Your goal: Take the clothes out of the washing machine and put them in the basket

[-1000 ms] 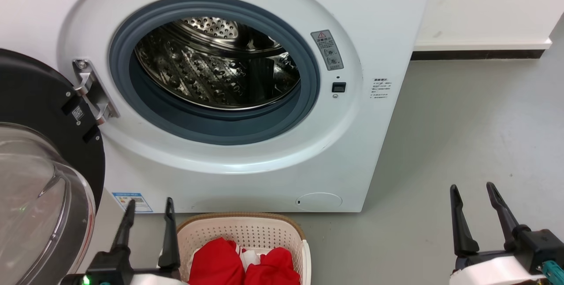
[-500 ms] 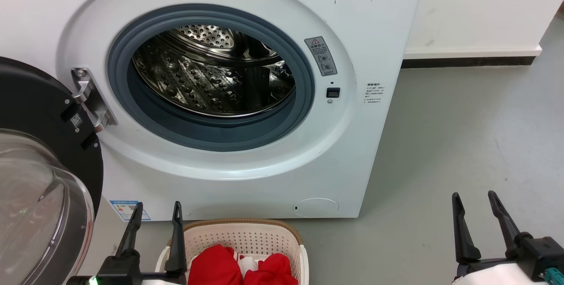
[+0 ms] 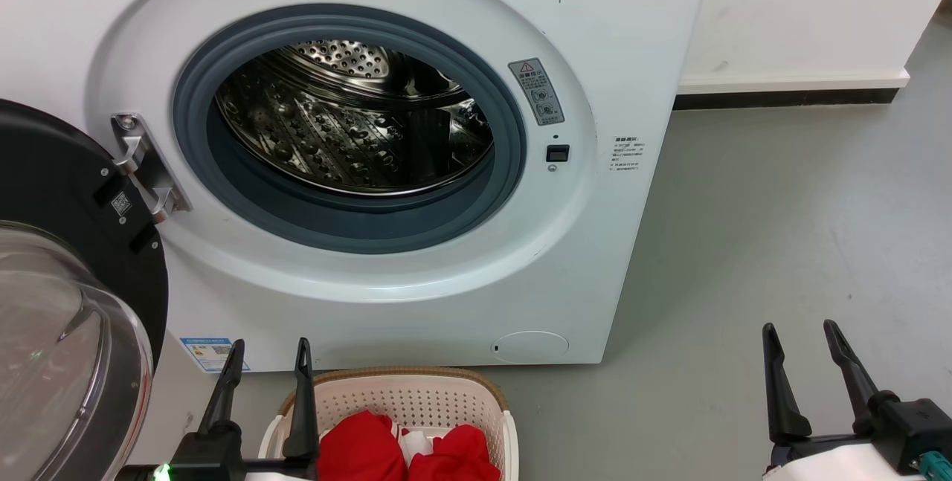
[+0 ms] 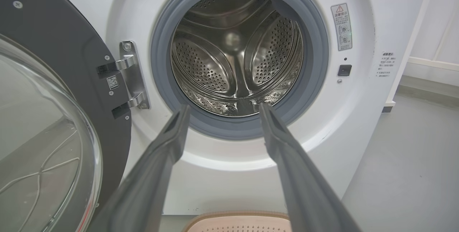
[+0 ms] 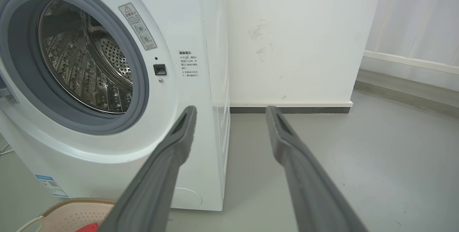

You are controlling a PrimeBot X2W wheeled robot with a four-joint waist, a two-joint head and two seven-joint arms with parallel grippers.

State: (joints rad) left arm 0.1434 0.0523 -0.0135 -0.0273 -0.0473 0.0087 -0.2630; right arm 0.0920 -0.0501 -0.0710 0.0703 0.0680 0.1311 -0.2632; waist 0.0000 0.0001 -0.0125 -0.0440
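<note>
Fingers point(image 3: 303, 399) of the left gripper point(image 3: 270, 347), lower left of the head view, and those of the right gripper point(image 3: 798, 328), lower right, stand spread and hold nothing. Red clothes point(image 3: 364, 447) lie in the basket point(image 3: 416, 377) at bottom centre, below the washing machine point(image 3: 610, 35), whose drum point(image 3: 349, 131) shows bare steel. Good practice now would probably be to check the drum floor hidden behind the grey seal point(image 3: 357, 224) before finishing.

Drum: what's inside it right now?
Bare perforated steel and ribs show inside the drum. Its lowest front part is hidden behind the grey rim, so anything lying there cannot be seen.
</note>
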